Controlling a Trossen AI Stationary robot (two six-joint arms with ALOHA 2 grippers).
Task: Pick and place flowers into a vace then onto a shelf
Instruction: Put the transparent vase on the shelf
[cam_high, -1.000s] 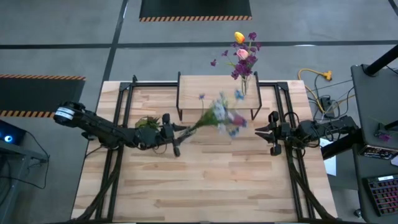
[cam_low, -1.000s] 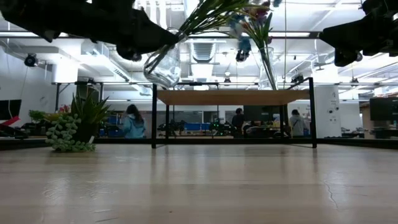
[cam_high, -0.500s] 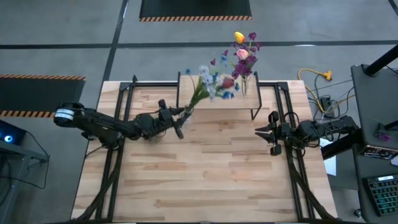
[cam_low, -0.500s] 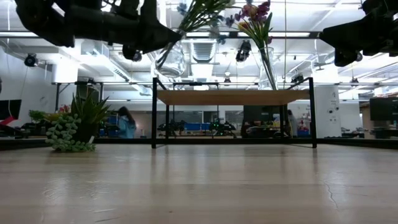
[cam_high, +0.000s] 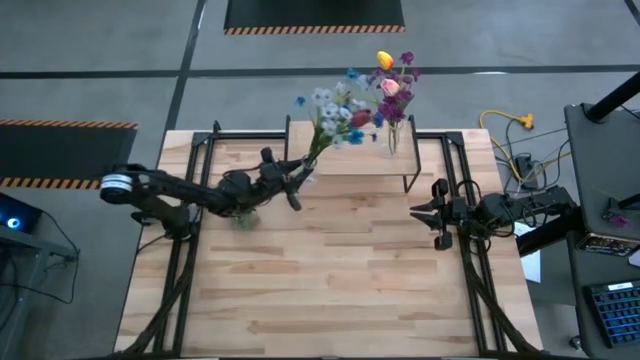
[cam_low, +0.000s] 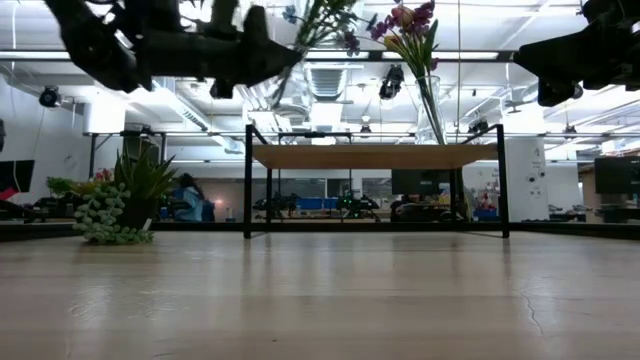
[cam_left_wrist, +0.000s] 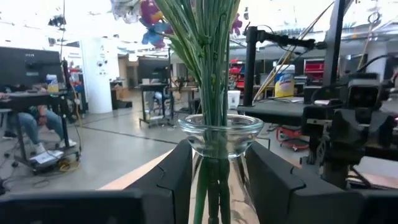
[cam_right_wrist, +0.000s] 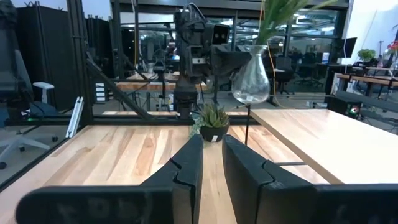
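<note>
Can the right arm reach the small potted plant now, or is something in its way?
Probably not easily. The right gripper waits at the table's right side, while the potted plant sits far across on the left, under the left gripper holding the glass vase. That arm would likely block the approach.

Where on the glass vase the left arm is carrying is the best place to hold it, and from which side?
At the narrow neck just under the flared rim, from the side. The glass vase widens into a bulb below and flares above, so the neck keeps fingers from sliding either way. The left pincer is shut there now, one finger on each side, leaving the flowers' stems clear above.
</note>
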